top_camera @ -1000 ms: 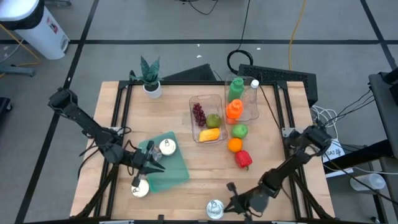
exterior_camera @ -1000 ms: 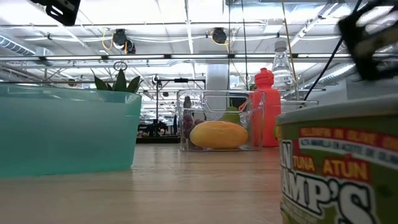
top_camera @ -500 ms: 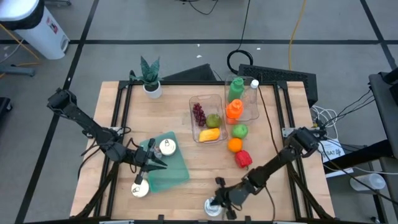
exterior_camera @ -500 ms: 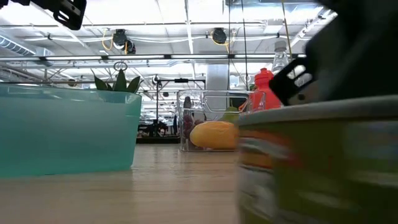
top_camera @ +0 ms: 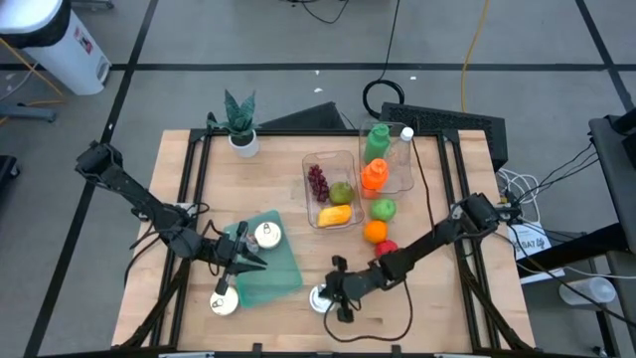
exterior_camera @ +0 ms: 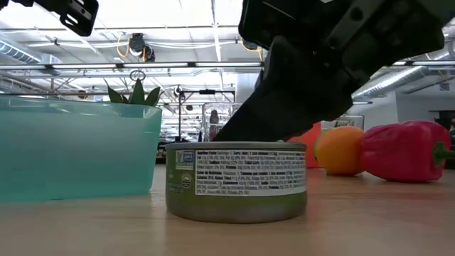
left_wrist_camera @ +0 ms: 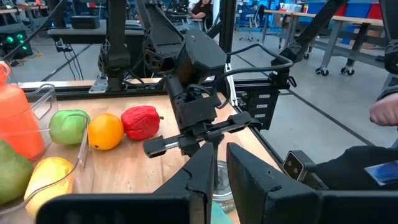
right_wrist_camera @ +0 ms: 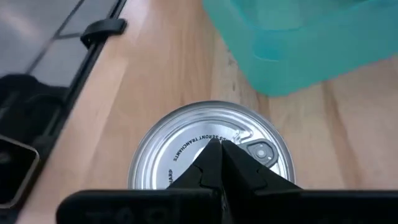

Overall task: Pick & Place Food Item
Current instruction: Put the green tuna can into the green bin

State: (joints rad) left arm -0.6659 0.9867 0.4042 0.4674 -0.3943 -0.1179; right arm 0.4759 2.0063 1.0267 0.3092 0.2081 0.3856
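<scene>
While the high view looks straight down, the right gripper (top_camera: 333, 295) sits over a tuna can (top_camera: 320, 298) standing on the wooden table (top_camera: 298, 313), just beside the teal bin (top_camera: 273, 267). The left gripper (top_camera: 243, 254) hangs over that bin, which holds a second can (top_camera: 266, 235); a third can (top_camera: 224, 301) stands against the bin's near side. Beyond the bin, away from its far corner, a clear tray (top_camera: 331, 189) holds grapes, a green fruit and a mango.

In the low view, the tuna can (exterior_camera: 236, 180) stands upright beside the teal bin (exterior_camera: 75, 149), the right arm directly above it. An orange (exterior_camera: 340, 150) and red pepper (exterior_camera: 405, 151) lie past the can, away from the bin.

The left wrist view shows the left fingers (left_wrist_camera: 199, 174) nearly together, gripping nothing.

The right wrist view shows the right fingers (right_wrist_camera: 214, 165) pressed together above the can lid (right_wrist_camera: 186, 149), clasping nothing, the bin close beyond.
</scene>
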